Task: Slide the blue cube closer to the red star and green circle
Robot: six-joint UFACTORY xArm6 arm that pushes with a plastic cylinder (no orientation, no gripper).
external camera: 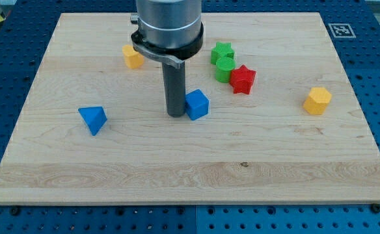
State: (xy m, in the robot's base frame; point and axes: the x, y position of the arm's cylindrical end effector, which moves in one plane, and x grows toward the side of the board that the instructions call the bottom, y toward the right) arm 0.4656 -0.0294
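Observation:
The blue cube lies near the board's middle. My tip rests on the board right against the cube's left side. The red star lies up and to the right of the cube. The green circle touches the red star's upper left. A green star sits just above the green circle.
A blue triangle lies at the left. A yellow block lies at the upper left, beside the arm's body. A yellow hexagon-like block lies at the right. The wooden board sits on a blue perforated table.

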